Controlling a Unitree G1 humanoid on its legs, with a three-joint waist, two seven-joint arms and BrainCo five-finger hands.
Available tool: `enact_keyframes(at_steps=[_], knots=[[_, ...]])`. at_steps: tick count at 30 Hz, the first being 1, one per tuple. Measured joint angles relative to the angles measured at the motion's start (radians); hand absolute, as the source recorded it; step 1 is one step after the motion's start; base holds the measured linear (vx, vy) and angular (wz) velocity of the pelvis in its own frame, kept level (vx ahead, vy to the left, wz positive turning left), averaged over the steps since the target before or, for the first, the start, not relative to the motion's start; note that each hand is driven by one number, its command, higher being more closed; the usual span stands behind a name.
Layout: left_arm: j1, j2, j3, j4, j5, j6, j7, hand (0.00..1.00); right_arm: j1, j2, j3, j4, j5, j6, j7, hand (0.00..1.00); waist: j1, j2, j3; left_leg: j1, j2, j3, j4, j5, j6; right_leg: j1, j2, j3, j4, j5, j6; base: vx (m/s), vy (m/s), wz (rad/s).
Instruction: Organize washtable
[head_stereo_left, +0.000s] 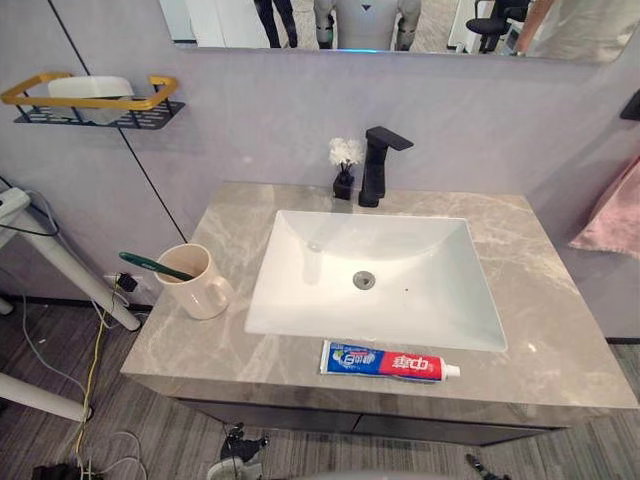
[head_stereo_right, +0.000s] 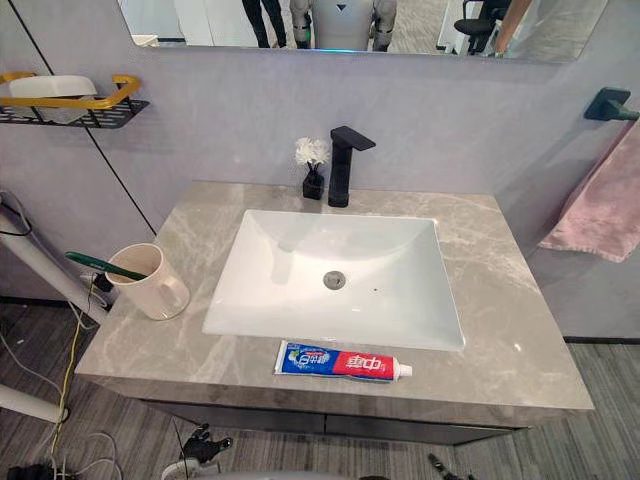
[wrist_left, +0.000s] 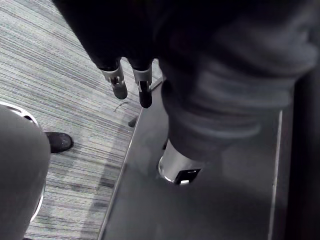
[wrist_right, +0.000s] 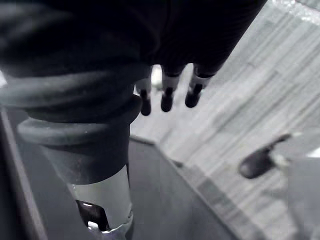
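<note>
Washtable before us, both hands empty.
Head views: the toothpaste (head_stereo_left: 390, 362) lies on the counter's (head_stereo_left: 560, 330) near edge, just before the sink (head_stereo_left: 290, 250); at the left, a cup (head_stereo_left: 200, 292) holds a toothbrush (head_stereo_left: 155, 266). Left wrist: our left hand (wrist_left: 142, 90) hangs over the floor, fingers loosely straight, side by side. Right wrist: our right hand (wrist_right: 168, 97) is likewise relaxed, holding nothing.

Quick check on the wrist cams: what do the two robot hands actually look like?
The left robot hand has a dark ribbed cover, slim silver fingers ending in dark tips, and a silver thumb. The right robot hand looks the same: dark ribbed cover, silver dark-tipped fingers, silver thumb.
</note>
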Motion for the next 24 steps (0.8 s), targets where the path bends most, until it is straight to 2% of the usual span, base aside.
enact_keyframes(at_steps=[5,10,15,20,24], knots=[[0.004,0.002,0.005,-0.006,0.001,0.000,0.003,0.00,-0.001,-0.054,-0.126,-0.197,0.003,-0.035,-0.061,0.00,-0.001,-0.001,0.000,0.010,-0.004,0.011,-0.002,-0.005,0.004,0.000,-0.004,0.005,0.001,0.000,0.000,-0.03,-0.003,-0.03],[0.014,-0.001,0.020,-0.011,0.005,0.000,0.013,0.00,-0.015,-0.079,-0.244,-0.366,-0.009,-0.033,-0.128,0.00,-0.005,0.001,-0.003,0.012,-0.003,0.025,-0.003,-0.005,0.004,-0.012,-0.004,0.022,0.014,0.000,0.000,-0.04,-0.013,-0.08],[0.040,-0.001,0.020,-0.010,0.016,0.000,0.022,0.00,-0.025,-0.115,-0.339,-0.657,-0.098,-0.031,-0.229,0.00,-0.051,0.014,-0.013,0.009,-0.005,0.019,-0.002,-0.006,0.006,-0.016,-0.004,0.020,0.017,0.000,0.001,-0.02,-0.010,-0.02],[0.047,-0.003,-0.006,-0.009,0.041,0.000,0.022,0.00,-0.018,-0.116,-0.399,-0.819,-0.196,-0.031,-0.303,0.00,-0.061,0.006,-0.039,-0.007,-0.005,-0.009,0.002,-0.006,0.006,-0.017,-0.007,-0.002,0.019,-0.005,0.007,0.01,-0.026,0.15],[0.048,0.002,-0.051,0.000,0.050,0.000,0.020,0.00,-0.069,-0.117,-0.393,-0.936,-0.241,-0.036,-0.315,0.00,-0.074,0.009,-0.051,-0.007,-0.006,-0.024,0.013,-0.006,0.006,-0.012,-0.009,-0.006,0.025,-0.005,0.007,-0.01,-0.011,0.03]])
